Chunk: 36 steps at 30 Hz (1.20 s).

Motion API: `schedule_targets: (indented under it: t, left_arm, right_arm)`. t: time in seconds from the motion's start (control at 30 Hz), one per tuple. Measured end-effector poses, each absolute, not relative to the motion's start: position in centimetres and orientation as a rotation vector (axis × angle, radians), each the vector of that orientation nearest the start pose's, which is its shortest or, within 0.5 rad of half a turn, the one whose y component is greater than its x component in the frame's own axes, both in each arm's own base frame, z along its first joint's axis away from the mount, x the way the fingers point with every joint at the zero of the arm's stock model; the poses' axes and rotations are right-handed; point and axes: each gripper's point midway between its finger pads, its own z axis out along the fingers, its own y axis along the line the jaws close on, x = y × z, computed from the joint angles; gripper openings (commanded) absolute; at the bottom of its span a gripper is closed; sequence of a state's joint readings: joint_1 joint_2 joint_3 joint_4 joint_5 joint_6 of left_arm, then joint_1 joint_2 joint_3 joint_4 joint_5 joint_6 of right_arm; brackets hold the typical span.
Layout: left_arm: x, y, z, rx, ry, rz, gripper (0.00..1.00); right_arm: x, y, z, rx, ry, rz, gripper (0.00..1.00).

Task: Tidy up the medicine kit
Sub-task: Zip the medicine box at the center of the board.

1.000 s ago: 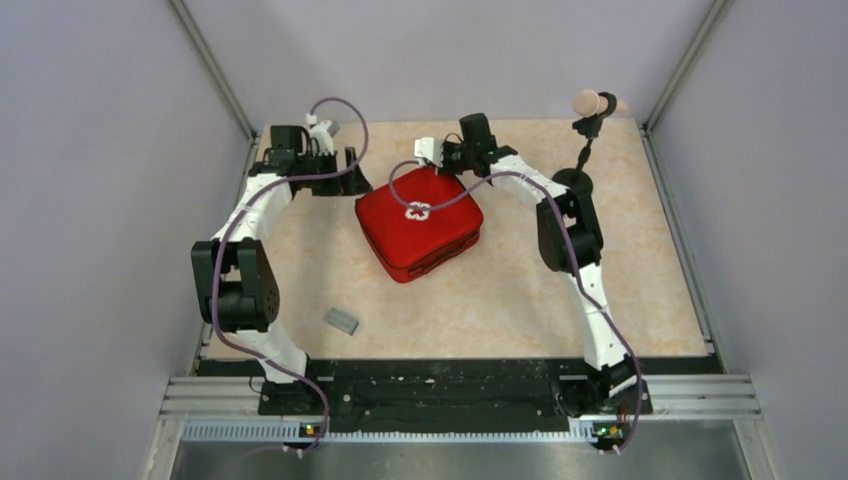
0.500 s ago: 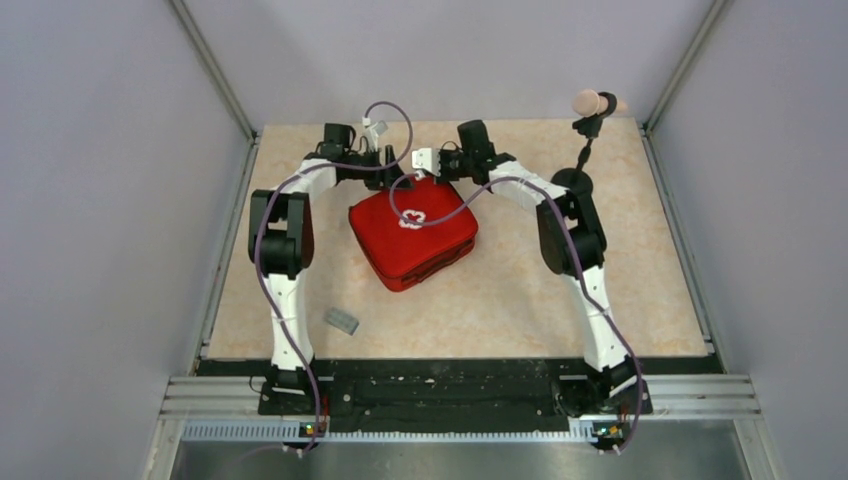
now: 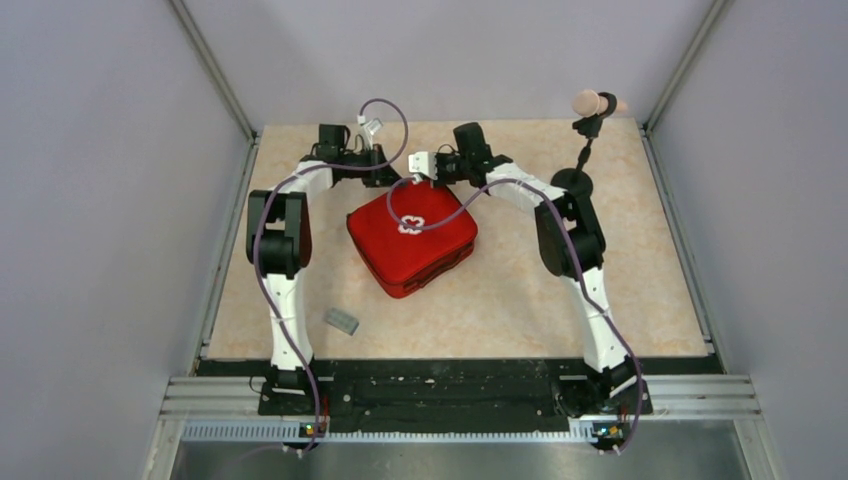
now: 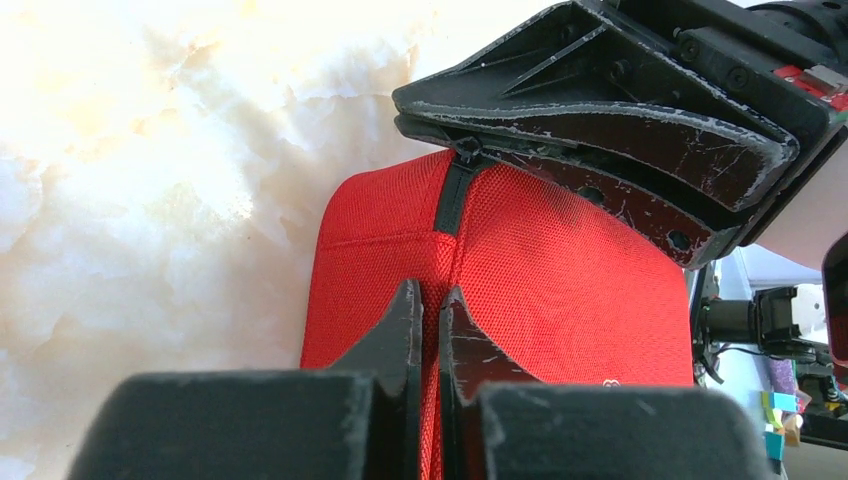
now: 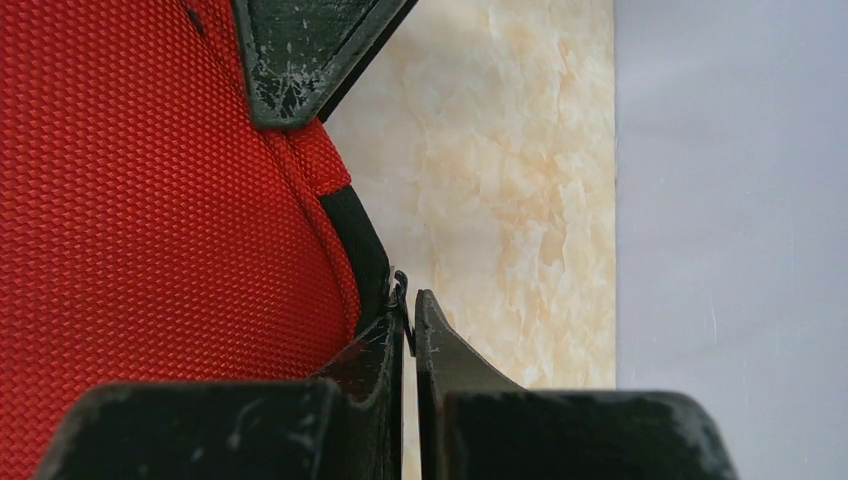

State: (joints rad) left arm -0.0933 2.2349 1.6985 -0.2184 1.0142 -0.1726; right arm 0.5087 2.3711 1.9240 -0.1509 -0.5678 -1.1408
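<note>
**Both Sets of Fingers Closed at the Kit's Far Edge**

I count one medicine kit (image 3: 412, 237), red, lid down, bearing one white cross emblem (image 3: 410, 222). It lies on the table (image 3: 520, 290) at mid-width, toward the far side. One small grey block (image 3: 341, 321) lies well apart at the near left.

The right fingers (image 5: 424, 325) are pressed together on the kit's black zip edging (image 5: 360, 240) at its far corner. The left fingers (image 4: 415, 310) are all but together at the kit's far left edge. I cannot tell whether they pinch anything.
</note>
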Motion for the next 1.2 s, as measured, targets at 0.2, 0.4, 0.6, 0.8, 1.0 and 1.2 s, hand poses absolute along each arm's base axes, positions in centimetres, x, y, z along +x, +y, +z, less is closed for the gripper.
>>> schedule_targets:
  t: [0.2,0.4,0.6,0.8,1.0,1.2]
  left_arm:
    - [49.7,-19.8,10.8,0.445,2.154,-1.301,0.00]
    - [49.1,-19.2,10.7,0.435,2.167,-1.337,0.00]
    - [47.4,-19.5,10.5,0.399,2.178,-1.463,0.62]
    - [47.5,-20.9,11.6,0.415,2.174,-1.491,0.64]
    - [47.1,-23.0,11.9,0.537,2.153,-1.447,0.53]
    - [47.0,-21.9,10.4,0.540,2.182,-1.390,0.50]
  right_arm:
    - [53.2,36.7,9.5,-1.727,1.161,0.220,0.00]
    - [52.3,35.9,9.3,-1.742,1.184,0.224,0.00]
    - [50.0,35.1,9.2,-1.776,1.172,0.242,0.00]
    - [49.8,35.5,9.3,-1.772,1.179,0.252,0.00]
    - [49.9,35.7,9.3,-1.755,1.223,0.259,0.00]
    - [49.8,36.5,9.3,-1.738,1.236,0.283,0.00]
